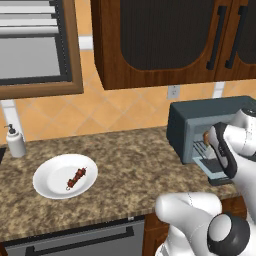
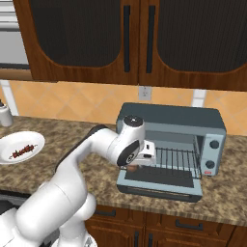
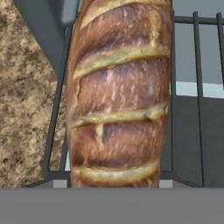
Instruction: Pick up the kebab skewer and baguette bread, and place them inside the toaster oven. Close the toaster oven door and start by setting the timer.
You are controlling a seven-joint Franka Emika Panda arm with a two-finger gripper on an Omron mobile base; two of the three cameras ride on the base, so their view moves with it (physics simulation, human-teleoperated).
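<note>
The pincer (image 2: 132,167) is clamped on the baguette bread (image 3: 119,94), at the open mouth of the toaster oven (image 2: 171,126) over its rack. The kebab skewer (image 1: 76,178) lies on a white plate (image 1: 50,187) on the tabletop (image 1: 130,165). No writing can be read.

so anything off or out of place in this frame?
Nothing stands out. The baguette bread sits at the gripper over the wire rack of the toaster oven, with the toaster oven door folded down. The kebab skewer lies on the white plate.
</note>
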